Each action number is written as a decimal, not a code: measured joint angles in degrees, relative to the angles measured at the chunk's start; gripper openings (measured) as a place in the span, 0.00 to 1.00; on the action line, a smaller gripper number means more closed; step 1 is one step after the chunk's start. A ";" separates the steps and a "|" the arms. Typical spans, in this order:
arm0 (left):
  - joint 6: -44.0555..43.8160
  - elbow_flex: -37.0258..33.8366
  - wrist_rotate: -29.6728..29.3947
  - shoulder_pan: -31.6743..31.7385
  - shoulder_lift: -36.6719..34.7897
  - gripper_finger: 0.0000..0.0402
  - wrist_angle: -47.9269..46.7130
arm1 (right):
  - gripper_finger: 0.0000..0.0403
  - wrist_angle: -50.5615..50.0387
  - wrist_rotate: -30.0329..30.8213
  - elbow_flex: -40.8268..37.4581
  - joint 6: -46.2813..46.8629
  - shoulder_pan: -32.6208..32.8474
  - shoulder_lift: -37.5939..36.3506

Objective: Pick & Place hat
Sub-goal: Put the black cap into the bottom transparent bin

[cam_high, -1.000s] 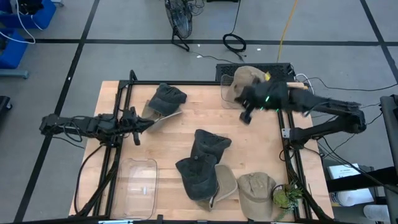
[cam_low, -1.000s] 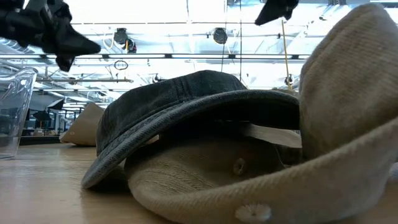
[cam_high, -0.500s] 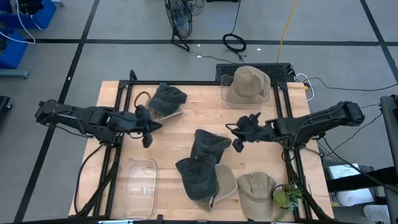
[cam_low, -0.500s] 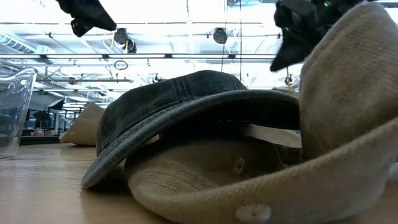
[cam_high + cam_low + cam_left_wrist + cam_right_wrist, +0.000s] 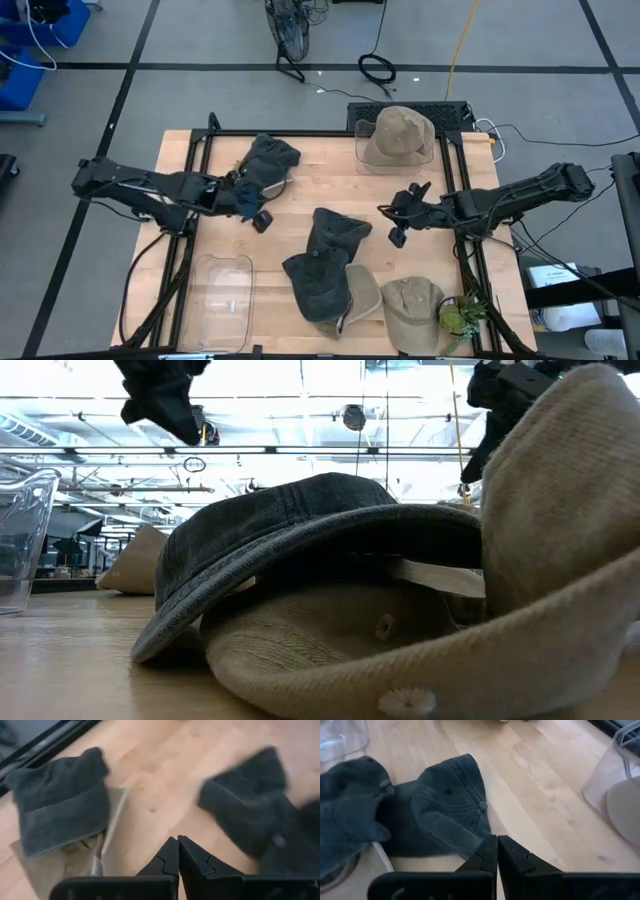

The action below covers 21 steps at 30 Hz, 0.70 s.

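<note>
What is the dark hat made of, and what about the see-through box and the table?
The dark hat looks like faded, washed cotton, maybe denim: you can see stitched seams and a button on top. The see-through box seems to be shiny clear plastic, because the table shows through it. The table looks like pale, smooth wood with grain lines.

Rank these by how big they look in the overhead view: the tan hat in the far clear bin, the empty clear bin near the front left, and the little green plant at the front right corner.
1. empty clear bin
2. tan hat
3. green plant
</note>
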 joint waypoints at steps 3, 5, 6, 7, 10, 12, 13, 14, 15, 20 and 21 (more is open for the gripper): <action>-3.45 0.00 -0.75 2.33 1.85 0.08 0.61 | 0.00 0.30 0.08 -1.96 -2.38 -0.01 -2.44; -5.31 0.00 -0.75 3.94 2.80 0.11 0.75 | 0.00 1.63 0.11 -3.87 -4.12 -0.16 -3.90; -6.13 -0.02 -0.75 4.82 3.18 0.13 0.71 | 0.00 2.75 0.09 -4.90 -4.91 -0.32 -4.55; -6.62 -0.02 -0.79 5.67 3.65 0.15 0.74 | 0.00 3.89 0.05 -6.01 -5.68 -0.50 -5.21; -7.78 -0.02 1.03 8.81 4.41 0.22 0.38 | 0.00 8.54 -0.01 -9.62 -6.01 -1.15 -6.84; -7.73 -0.02 4.78 11.73 4.34 0.28 0.56 | 0.00 12.17 -0.11 -11.96 -5.09 -1.47 -7.63; -7.50 0.00 6.85 13.31 4.46 0.32 0.54 | 0.00 13.93 -0.13 -12.90 -4.52 -1.61 -7.86; -6.77 0.00 9.34 15.21 4.58 0.35 0.29 | 0.00 15.71 -0.16 -13.73 -4.12 -1.69 -8.06; -5.69 -0.04 11.56 17.04 4.73 0.39 -0.08 | 0.00 17.26 -0.18 -14.44 -4.04 -1.78 -8.15; 4.91 -0.02 13.84 26.62 4.60 0.58 0.96 | 0.00 22.82 -0.21 -15.95 -4.08 -2.70 -8.17; 7.31 -0.02 13.88 28.83 4.63 0.62 1.28 | 0.00 23.49 -0.17 -15.97 -4.06 -2.92 -8.16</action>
